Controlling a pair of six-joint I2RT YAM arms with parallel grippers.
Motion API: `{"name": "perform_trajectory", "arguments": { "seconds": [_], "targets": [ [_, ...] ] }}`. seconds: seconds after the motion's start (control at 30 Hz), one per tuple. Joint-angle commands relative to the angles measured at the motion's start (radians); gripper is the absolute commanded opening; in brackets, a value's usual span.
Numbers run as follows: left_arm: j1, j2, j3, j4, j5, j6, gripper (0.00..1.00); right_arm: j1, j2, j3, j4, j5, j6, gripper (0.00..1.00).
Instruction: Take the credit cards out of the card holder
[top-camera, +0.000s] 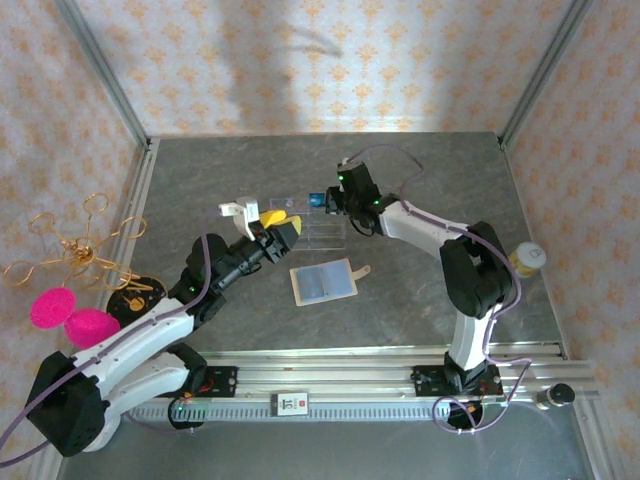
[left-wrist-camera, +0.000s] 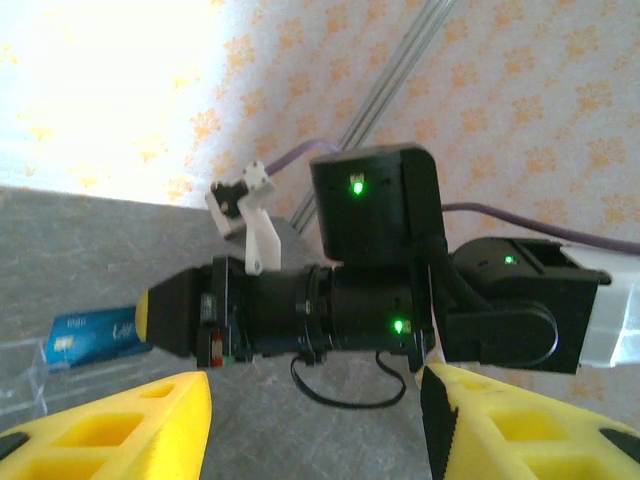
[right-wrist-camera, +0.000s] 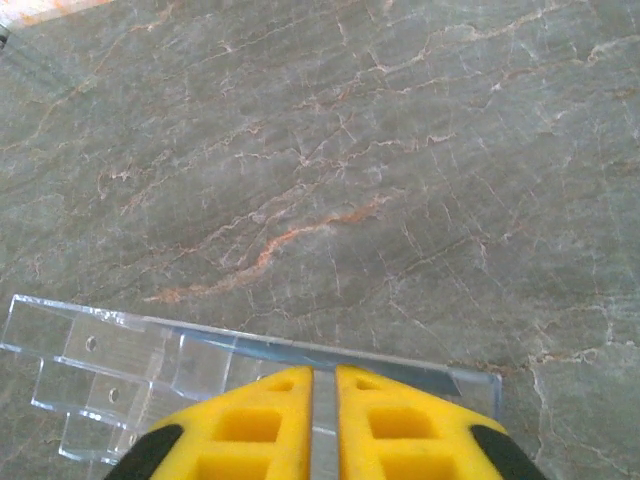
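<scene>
Grey marbled tabletop (top-camera: 420, 300) carries the cream card holder (top-camera: 323, 283), which lies spread open and flat between the two arms, its snap tab (top-camera: 362, 270) pointing right and its inner face showing pale blue. Just beyond it sits the clear plastic tray (top-camera: 312, 232), and a blue credit card (top-camera: 316, 199) stands on edge at the tray's far side. The right gripper (top-camera: 329, 205) hangs over that far edge, right beside the card. In the right wrist view its yellow jaws are drawn nearly together above the tray wall (right-wrist-camera: 120, 350), leaving only a thin slit. The left wrist view shows the card (left-wrist-camera: 90, 336) at the tip of the right gripper (left-wrist-camera: 150, 320), but I cannot tell whether they touch. The left gripper (top-camera: 283, 228) hovers at the tray's left end, its jaws well apart and holding nothing.
</scene>
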Motion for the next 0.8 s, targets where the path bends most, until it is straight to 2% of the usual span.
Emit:
{"name": "perform_trajectory", "arguments": {
  "seconds": [0.0, 0.13, 0.27, 0.47, 0.67, 0.77],
  "targets": [
    [-0.006, -0.045, -0.040, 0.001, -0.030, -0.052, 0.57, -0.001, 0.033, 0.039, -0.028, 0.043, 0.002, 0.18],
    [-0.007, -0.090, -0.084, 0.003, -0.041, -0.084, 0.58, 0.001, 0.020, 0.069, -0.040, 0.028, -0.010, 0.27],
    [-0.007, -0.115, -0.106, -0.012, -0.045, -0.111, 0.58, 0.009, -0.065, 0.025, -0.025, 0.021, -0.018, 0.41],
    [-0.007, -0.134, -0.152, -0.024, -0.057, -0.152, 0.57, 0.045, -0.189, -0.101, -0.028, 0.009, -0.013, 0.45],
    [-0.009, -0.150, -0.264, 0.021, -0.086, -0.231, 0.56, 0.243, -0.342, -0.408, 0.053, 0.087, 0.006, 0.46],
    [-0.009, -0.147, -0.275, -0.036, -0.118, -0.241, 0.53, 0.367, -0.356, -0.490, 0.084, 0.129, 0.000, 0.47]
  ]
}}
